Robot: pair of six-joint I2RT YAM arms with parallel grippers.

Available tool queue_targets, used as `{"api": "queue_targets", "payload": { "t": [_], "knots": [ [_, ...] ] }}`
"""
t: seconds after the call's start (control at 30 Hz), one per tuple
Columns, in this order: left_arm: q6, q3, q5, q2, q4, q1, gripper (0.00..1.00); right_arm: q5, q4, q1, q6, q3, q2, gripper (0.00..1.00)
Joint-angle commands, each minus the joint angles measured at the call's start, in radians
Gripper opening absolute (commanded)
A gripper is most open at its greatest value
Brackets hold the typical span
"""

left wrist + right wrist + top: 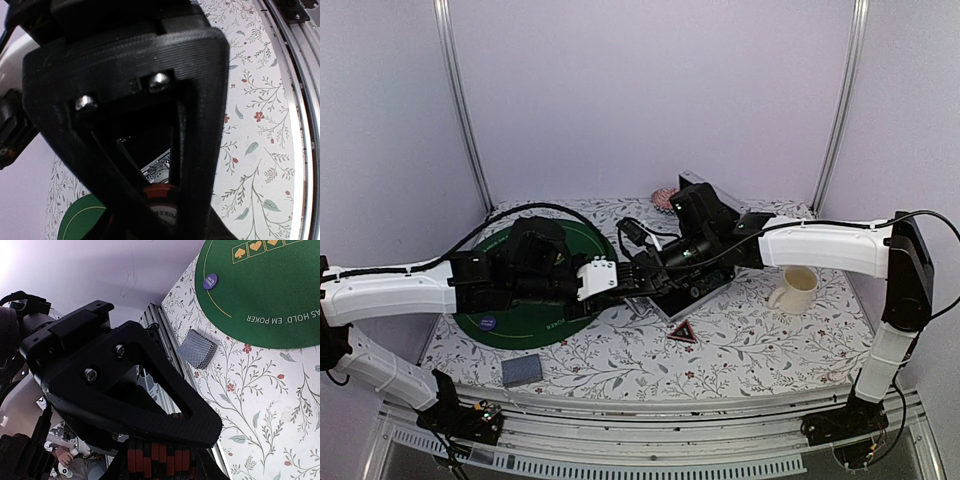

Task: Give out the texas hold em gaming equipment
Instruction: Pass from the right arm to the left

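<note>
Two claws meet near the middle of the overhead view. Start at the left: the round green mat (535, 300) lies on the flowered bench (760, 350), with a blue disc (487, 322) on its lower left part. Just below the mat, toward the bottom edge of the bench, sits a deck of cards (521, 370), patterned backs up and clear of the mat.

Your left claw (165, 210) reaches in from the left across the mat's right edge. In its wrist view the jaws stand close on either side of a red-rimmed chip (159, 190), but you cannot tell whether they pinch it. Your right claw (160, 455), coming in from the right, is clamped on a stack of chips (150, 461) whose edges are striped red and black.

Under that arm lies the open case (705, 275). A red triangle (683, 333) lies on the bench just below the case. The cream mug (795, 290) stands upright farther right.
</note>
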Motion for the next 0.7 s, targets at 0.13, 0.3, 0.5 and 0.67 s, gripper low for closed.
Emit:
{"api": "queue_targets", "payload": {
  "t": [0.13, 0.3, 0.5, 0.67],
  "knots": [
    [-0.047, -0.005, 0.054, -0.021, 0.035, 0.009, 0.0, -0.001, 0.029, 0.0, -0.004, -0.004, -0.041, 0.04],
    [-0.068, 0.008, 0.058, -0.015, 0.004, 0.01, 0.0, 0.02, 0.021, -0.008, -0.004, -0.007, -0.041, 0.25],
    [-0.071, 0.015, 0.056, -0.016, -0.03, 0.014, 0.0, 0.022, 0.019, -0.013, -0.007, -0.01, -0.045, 0.36],
    [-0.076, 0.021, 0.064, -0.009, -0.046, 0.021, 0.0, 0.02, 0.019, -0.015, -0.014, -0.008, -0.047, 0.49]
  ]
}}
